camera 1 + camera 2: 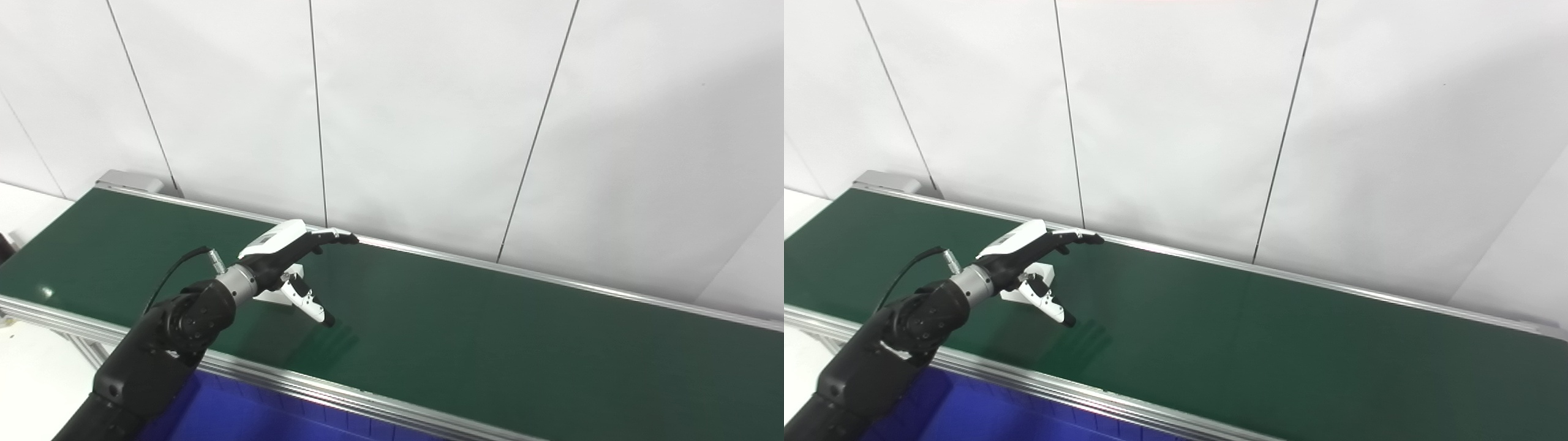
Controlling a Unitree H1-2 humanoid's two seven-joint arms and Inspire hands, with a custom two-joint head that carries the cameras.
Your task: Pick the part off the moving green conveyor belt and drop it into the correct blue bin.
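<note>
Over the left part of the long dark green conveyor belt (465, 331), the left hand (294, 251) is extended from a black arm that enters at the lower left corner. Hand has a white back shell and black fingers (334, 236); these are stretched out flat toward the far rail, with the thumb (309, 301) angled down and apart toward the belt surface. Hand is released, nothing between thumb and fingers. Small white angular part (1029, 283) lies on the belt directly beneath the palm, mostly hidden by the hand; its exact shape cannot be made out, and contact between hand and part cannot be judged from either view. Faint shadow of the fingers falls on the belt just to the right of the thumb. Belt is framed by silver aluminium rails (343, 392) along near and far edges. Dark blue plastic bin (245, 416) sits below the near rail at the bottom left, partly covered by the arm. White panelled wall (429, 110) with thin dark seams stands behind the belt. Right hand does not appear.
</note>
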